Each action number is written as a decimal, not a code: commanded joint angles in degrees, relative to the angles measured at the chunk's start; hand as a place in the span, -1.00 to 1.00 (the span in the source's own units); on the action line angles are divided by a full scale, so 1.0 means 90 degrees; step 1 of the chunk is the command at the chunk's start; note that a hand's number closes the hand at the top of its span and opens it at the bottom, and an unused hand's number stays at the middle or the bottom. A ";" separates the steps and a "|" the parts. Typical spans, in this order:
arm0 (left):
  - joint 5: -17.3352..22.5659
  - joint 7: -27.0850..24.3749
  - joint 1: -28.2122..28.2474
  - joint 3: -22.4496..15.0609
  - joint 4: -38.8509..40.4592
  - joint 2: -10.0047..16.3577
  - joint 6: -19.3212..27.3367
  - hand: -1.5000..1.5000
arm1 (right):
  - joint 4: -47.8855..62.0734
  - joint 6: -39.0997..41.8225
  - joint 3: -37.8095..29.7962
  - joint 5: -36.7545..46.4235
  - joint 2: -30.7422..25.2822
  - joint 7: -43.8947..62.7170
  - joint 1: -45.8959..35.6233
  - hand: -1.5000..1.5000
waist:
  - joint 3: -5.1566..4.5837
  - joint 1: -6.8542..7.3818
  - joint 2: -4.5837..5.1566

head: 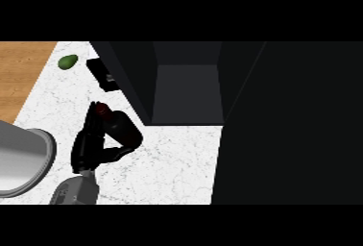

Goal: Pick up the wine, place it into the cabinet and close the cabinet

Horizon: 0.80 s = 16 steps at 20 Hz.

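While its fingers and thumb are still open beside the dark wine bottle, the left hand shows low left in the head view, over the white counter, the open cabinet just right of the bottle

The surface looks like smooth white stone with fine dark speckles; the wood strip at its left has a warm grain. The wine bottle is dark and a little glossy. The cabinet is matt dark grey.
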 commanded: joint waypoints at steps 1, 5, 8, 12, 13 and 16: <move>0.0152 0.0039 -0.0476 0.0232 0.0488 0.0252 -0.0159 -1.00 | -0.0845 -0.0137 -0.0132 -0.0269 -0.0072 0.0634 -0.0217 -1.00 | -0.0002 -0.0001 0.0005; -0.0015 -0.0685 -0.0175 0.0176 0.1032 0.0131 -0.0303 -1.00 | -0.0826 0.0079 -0.0569 -0.0767 -0.0221 0.0411 0.0005 -1.00 | 0.0001 -0.0008 0.0007; 0.0199 0.0039 -0.0146 0.0108 0.0307 0.0210 -0.0295 -1.00 | -0.1116 0.0000 -0.0152 -0.0294 -0.0124 0.0508 0.0335 -1.00 | 0.0003 0.0009 -0.0009; 0.0176 -0.0873 -0.0852 0.0334 0.1956 0.0177 -0.0628 -1.00 | -0.0476 0.0006 -0.0399 -0.0494 -0.0142 0.0415 -0.0332 -1.00 | -0.0002 -0.0020 0.0015; 0.0041 -0.0936 -0.0608 0.0185 0.1701 -0.0110 -0.0273 -1.00 | -0.0795 0.0060 0.0116 -0.0050 0.0087 0.0001 0.0489 -1.00 | 0.0001 -0.0028 0.0005; 0.0015 -0.1070 -0.0769 0.0171 0.1776 -0.0185 -0.0175 -1.00 | -0.1125 -0.0047 -0.0076 -0.0206 -0.0158 0.0687 0.0068 -1.00 | -0.0001 -0.0030 0.0002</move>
